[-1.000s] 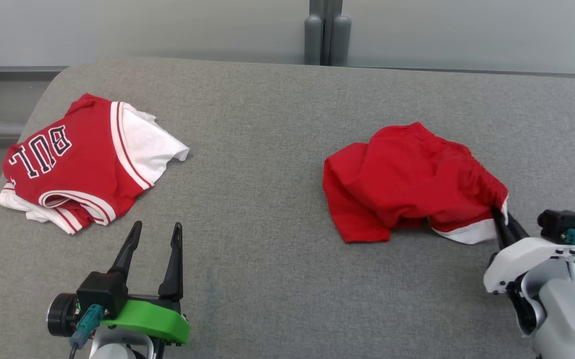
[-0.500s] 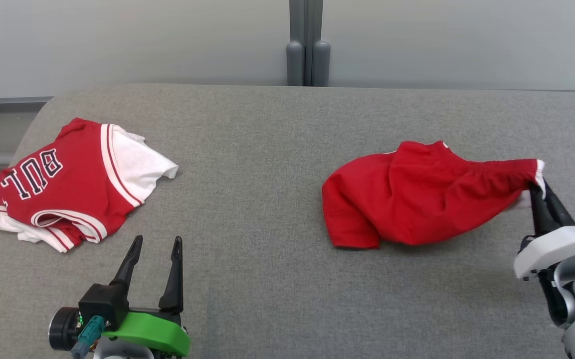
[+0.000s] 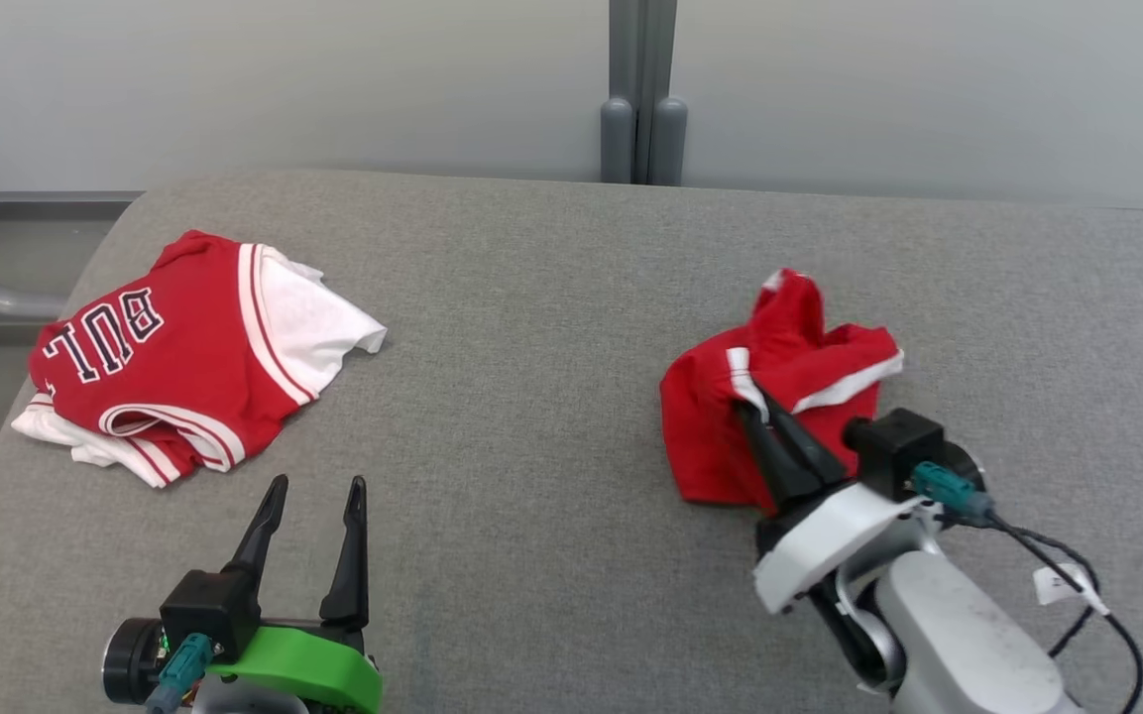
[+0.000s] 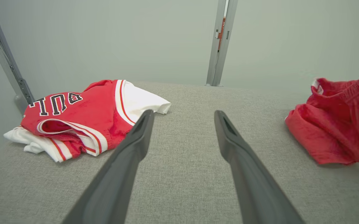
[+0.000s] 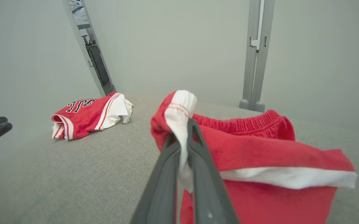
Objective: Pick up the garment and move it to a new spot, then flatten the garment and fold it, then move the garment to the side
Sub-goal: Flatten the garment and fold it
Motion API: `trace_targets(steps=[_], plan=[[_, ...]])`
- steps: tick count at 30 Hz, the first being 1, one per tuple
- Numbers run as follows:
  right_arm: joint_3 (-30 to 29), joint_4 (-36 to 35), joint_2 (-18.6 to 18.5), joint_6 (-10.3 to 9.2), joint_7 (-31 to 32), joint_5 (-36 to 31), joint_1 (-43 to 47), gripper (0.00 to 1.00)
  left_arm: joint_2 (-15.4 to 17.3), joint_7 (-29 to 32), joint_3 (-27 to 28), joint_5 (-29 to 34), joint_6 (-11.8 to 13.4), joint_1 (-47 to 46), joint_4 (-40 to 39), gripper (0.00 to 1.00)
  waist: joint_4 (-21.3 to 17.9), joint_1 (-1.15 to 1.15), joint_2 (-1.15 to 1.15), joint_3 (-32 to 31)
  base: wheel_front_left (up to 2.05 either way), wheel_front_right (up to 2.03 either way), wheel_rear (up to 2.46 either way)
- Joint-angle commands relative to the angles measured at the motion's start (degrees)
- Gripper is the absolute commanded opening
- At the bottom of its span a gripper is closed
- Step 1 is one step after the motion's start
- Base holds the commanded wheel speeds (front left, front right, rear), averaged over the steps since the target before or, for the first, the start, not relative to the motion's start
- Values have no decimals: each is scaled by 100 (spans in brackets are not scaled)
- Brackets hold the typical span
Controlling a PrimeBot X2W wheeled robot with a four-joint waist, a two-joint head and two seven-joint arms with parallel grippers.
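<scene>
Head view: garment (image 3: 702, 436) in right pincer (image 3: 755, 409).

On the table (image 3: 531, 297) the jersey (image 3: 184, 347) lies at ten o'clock, the garment (image 3: 700, 436) at three. The left hand (image 3: 318, 483) is at seven, the right hand (image 3: 751, 407) touching the garment.

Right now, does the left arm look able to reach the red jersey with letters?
Probably yes. The left fingers stand open and empty, and the red jersey lies ahead to their left on the grey table, with nothing between them.
</scene>
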Motion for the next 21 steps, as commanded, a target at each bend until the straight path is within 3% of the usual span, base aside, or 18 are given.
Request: trace_targets(steps=[1, 12, 13, 14, 21], plan=[[160, 47, 96, -8, -4, 26, -84, 0, 11, -4, 14, 4, -10, 26, -9, 100, 95, 0, 0, 24, 0, 0, 0], [1816, 845, 595, -8, -5, 198, -338, 0, -8, -4, -10, 20, -10, -65, 16, 100, 473, 0, 0, 111, 0, 0, 0], [1912, 906, 602, -9, -5, 219, -347, 26, -9, -4, -9, 16, -10, -69, 20, 100, 486, 0, 0, 117, 0, 0, 0], [2054, 1006, 611, -9, -5, 247, -355, 100, -12, -5, -8, 16, -10, -75, 27, 100, 502, 0, 0, 123, 0, 0, 0], [2108, 1122, 612, -9, -5, 388, -488, 100, -15, -4, 113, 42, -9, -26, 34, 100, 400, 0, 0, 80, 0, 0, 0]])
